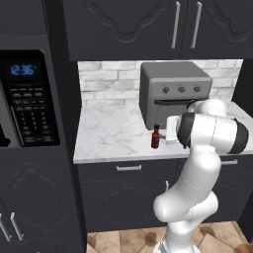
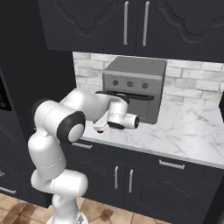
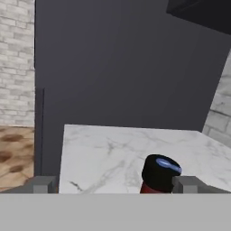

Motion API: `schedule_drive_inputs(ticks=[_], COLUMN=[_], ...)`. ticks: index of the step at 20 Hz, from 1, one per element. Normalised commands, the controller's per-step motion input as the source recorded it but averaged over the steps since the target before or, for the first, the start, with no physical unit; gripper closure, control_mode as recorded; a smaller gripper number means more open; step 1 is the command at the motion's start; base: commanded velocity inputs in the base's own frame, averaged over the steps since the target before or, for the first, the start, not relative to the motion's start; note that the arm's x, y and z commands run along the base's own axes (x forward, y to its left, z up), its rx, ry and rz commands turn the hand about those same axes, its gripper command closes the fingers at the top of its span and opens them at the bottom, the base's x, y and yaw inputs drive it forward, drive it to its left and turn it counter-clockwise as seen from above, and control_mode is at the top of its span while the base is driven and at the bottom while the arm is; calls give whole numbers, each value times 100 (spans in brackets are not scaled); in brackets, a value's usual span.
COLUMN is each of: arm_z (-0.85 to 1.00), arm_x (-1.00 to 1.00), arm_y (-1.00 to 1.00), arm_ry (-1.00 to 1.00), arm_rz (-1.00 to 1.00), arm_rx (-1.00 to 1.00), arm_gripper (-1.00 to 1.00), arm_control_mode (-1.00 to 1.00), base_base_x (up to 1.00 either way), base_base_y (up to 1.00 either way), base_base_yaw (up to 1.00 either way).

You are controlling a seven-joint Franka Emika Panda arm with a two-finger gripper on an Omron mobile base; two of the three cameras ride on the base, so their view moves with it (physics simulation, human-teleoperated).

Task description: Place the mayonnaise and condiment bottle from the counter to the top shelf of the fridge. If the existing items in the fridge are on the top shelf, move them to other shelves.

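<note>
Your pincer (image 3: 115, 184) is spread wide and holds nothing. The bottle (image 3: 159, 175) stands on the counter (image 3: 103, 153) right of centre, just beside the right fingertip (image 3: 186, 184). Shift right to centre it, then close below the cap.

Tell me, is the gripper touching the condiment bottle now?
Cannot tell. In the hand view the open gripper has one fingertip right at the condiment bottle cap, overlapping it; no plain gap or contact shows.
</note>
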Motion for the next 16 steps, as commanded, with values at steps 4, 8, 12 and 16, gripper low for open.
schedule_drive_inputs(ticks=[4, 8, 12, 16], arm_z=[-10, -6, -3, 0], arm_x=[10, 10, 6, 2], arm_y=[10, 0, 0, 0], arm_ry=[0, 0, 0, 0], arm_rz=[0, -1, -3, -5], arm_rx=[0, 0, 0, 0], arm_gripper=[-100, -100, -100, -100], arm_control_mode=[-100, -100, -100, -100], base_base_x=[0, 0, 0, 0], base_base_y=[0, 0, 0, 0], base_base_yaw=[0, 0, 0, 0])
